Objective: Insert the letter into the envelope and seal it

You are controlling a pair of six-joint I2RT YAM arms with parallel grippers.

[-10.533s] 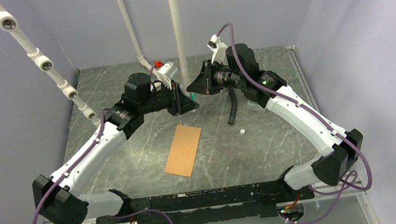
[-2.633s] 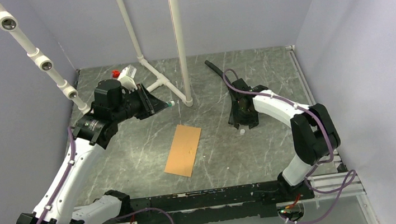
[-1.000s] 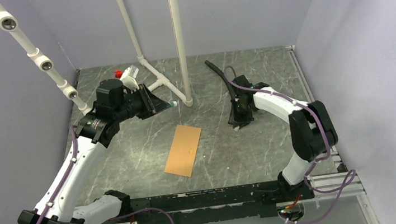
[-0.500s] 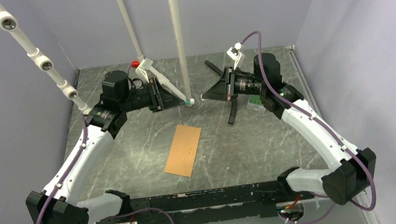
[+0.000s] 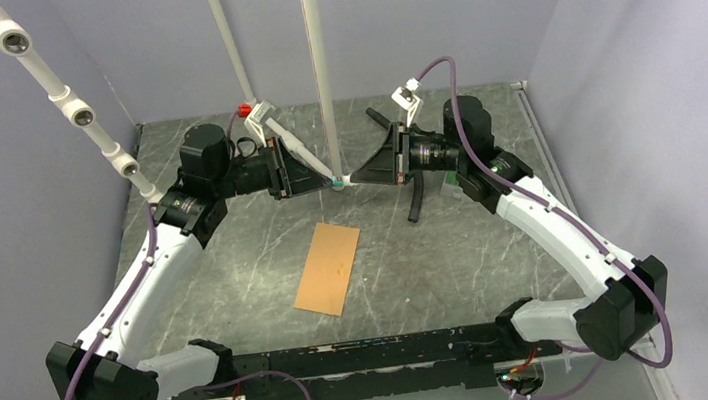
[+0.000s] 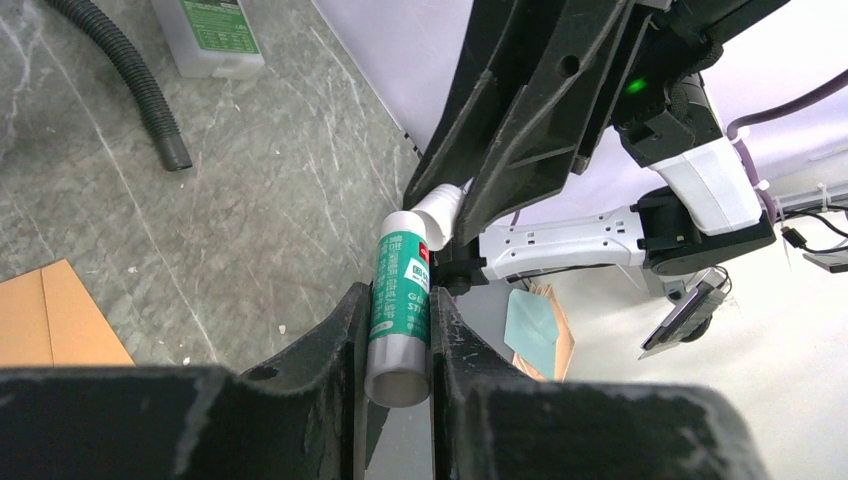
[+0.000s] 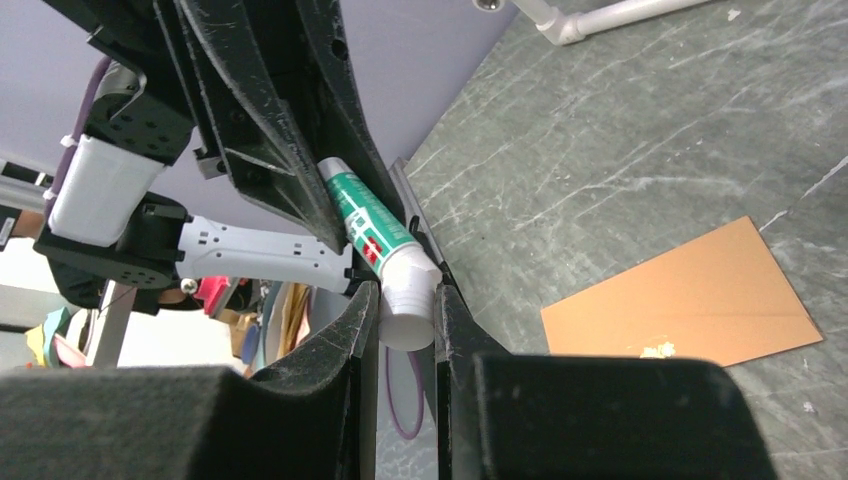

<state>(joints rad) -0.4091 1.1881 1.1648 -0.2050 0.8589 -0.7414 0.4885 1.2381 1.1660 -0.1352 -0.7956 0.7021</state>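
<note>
Green-and-white plastic glue stick [image 6: 402, 270] sits clamped in your left gripper [image 6: 398, 310], jaws narrow on its body. Your right gripper [image 7: 407, 315] pinches its white cap [image 7: 410, 285]. Below both jaws lies an orange-brown kraft paper envelope [image 5: 328, 268].

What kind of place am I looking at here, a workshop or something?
Most likely a robotics lab test cell: a left arm and right arm mounted on a marbled table, plain lilac screens boxing it in, and a white pipe frame.
</note>
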